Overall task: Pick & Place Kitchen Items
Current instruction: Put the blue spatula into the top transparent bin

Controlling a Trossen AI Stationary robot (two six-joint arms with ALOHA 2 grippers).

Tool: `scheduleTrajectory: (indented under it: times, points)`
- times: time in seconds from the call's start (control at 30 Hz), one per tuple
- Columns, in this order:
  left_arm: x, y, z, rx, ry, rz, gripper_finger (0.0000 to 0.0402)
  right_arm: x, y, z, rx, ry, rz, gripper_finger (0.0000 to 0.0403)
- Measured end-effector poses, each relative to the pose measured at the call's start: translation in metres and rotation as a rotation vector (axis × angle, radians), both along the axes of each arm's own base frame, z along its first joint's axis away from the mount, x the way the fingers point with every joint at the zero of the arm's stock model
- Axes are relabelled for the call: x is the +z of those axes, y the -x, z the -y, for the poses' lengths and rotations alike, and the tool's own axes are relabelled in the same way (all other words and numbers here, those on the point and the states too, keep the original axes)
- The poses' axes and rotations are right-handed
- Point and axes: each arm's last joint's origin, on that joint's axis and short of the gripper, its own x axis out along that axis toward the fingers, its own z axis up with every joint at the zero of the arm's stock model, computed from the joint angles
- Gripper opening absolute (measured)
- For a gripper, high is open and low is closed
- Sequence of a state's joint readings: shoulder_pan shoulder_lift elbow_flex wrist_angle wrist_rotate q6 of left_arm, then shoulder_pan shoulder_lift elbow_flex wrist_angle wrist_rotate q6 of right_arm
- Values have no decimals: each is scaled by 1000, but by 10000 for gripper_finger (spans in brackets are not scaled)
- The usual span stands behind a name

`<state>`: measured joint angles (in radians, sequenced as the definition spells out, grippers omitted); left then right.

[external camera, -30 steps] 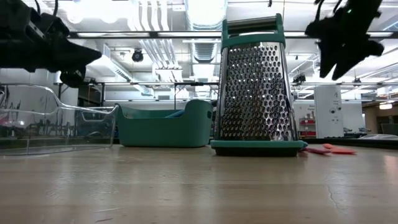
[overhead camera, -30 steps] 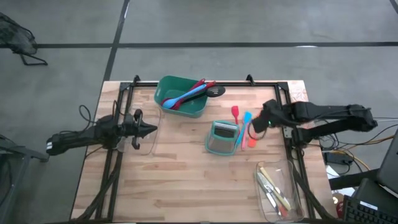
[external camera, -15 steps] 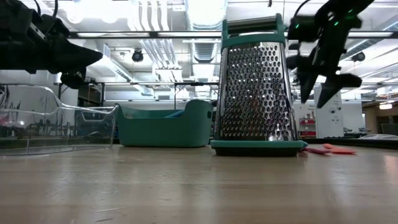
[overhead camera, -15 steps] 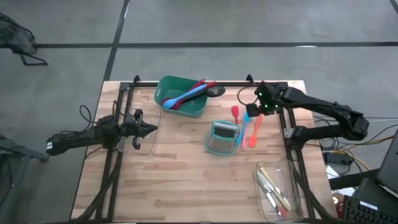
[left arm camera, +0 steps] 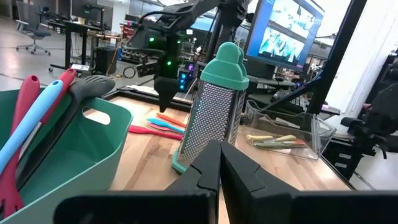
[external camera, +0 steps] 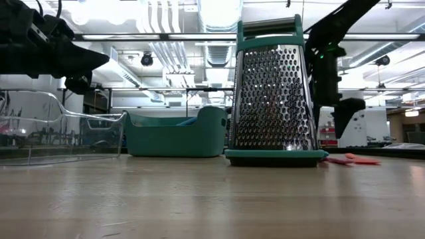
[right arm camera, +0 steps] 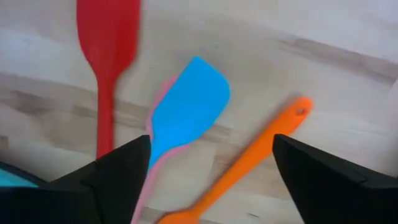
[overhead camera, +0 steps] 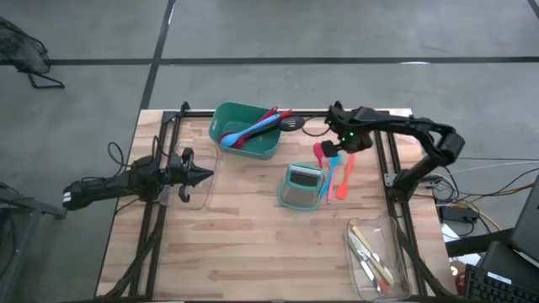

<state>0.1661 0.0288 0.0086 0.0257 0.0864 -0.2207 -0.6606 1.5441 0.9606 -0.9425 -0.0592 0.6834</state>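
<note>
- Four spatulas (overhead camera: 333,171) lie just right of the grater (overhead camera: 302,186), we see.
- Our right gripper (overhead camera: 334,145) hovers over them, fingers wide, empty.
- Our left gripper (overhead camera: 202,176), pinched closed and empty, waits left of the grater.

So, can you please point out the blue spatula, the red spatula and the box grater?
blue spatula (right arm camera: 189,99), right wrist view, on its flat blade.
red spatula (right arm camera: 107,31), right wrist view, on its blade.
box grater (external camera: 273,99), low view, on its metal face.

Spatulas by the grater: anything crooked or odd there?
Slightly. The blue spatula lies on top of a pink one, and the orange spatula angles away from them. The red spatula lies apart. Nothing looks damaged.
</note>
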Motion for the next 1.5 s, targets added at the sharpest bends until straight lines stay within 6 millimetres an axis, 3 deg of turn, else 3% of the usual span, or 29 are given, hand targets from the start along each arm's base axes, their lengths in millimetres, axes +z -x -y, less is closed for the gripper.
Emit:
scheduleTrajectory:
  times: [0.23, 0.53, 0.97, 1.23, 1.5]
  points:
    - [0, 0, 0, 0, 0, 1, 10, -14, -12, 10, 9, -58, -45, 355]
    - [0, 0, 0, 0, 0, 1, 10, -34, -17, 13, 30, -96, -101, 326]
    - [0, 0, 0, 1, 0, 1, 10, -41, -20, 18, 30, -91, -75, 299]
    - [0, 0, 0, 1, 0, 1, 10, -51, -23, 20, 38, -125, -91, 246]
    - [0, 0, 0, 1, 0, 2, 10, -40, -19, 18, 100, -90, -74, 161]
